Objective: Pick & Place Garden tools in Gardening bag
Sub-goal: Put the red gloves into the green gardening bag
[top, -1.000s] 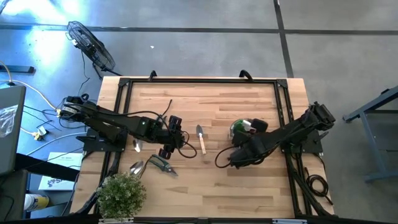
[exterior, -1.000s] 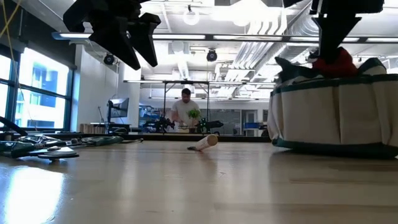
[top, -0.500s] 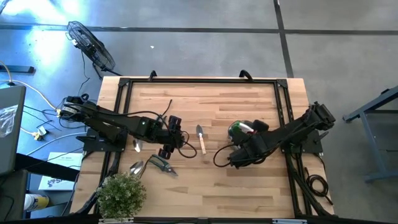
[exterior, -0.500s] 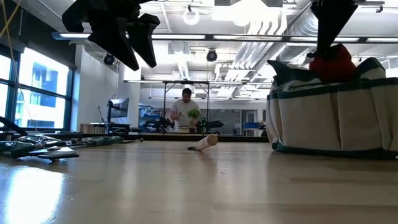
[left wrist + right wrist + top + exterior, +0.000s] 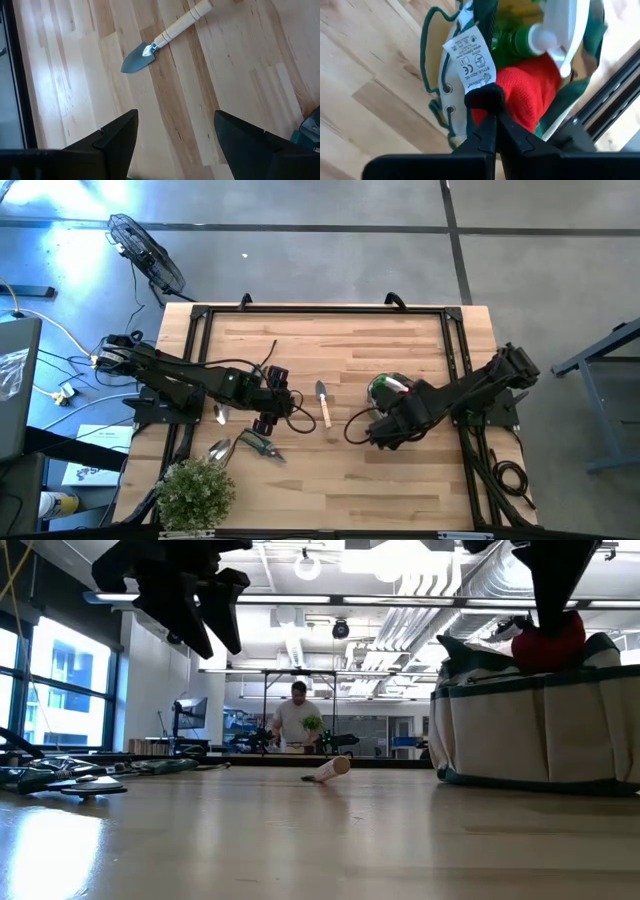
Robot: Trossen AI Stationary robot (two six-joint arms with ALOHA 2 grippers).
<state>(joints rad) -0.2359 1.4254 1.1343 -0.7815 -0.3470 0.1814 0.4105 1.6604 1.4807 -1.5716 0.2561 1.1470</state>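
We see the gardening bag (image 5: 392, 395) on the table's (image 5: 350, 470) right half, red piece (image 5: 525, 97) and green spray bottle (image 5: 520, 37) inside. Right gripper (image 5: 487, 107) sits over its opening, jaws pinched on the red piece. Left gripper (image 5: 172, 132) hovers with jaws open left of the wooden-handled trowel (image 5: 162, 37) mid-table; pruners (image 5: 262, 446) lie nearer the potted plant (image 5: 195, 492).

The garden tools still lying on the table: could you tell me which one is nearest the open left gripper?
The wooden-handled trowel, alone mid-table just beside the left gripper; the pruners and scoops lie farther off.
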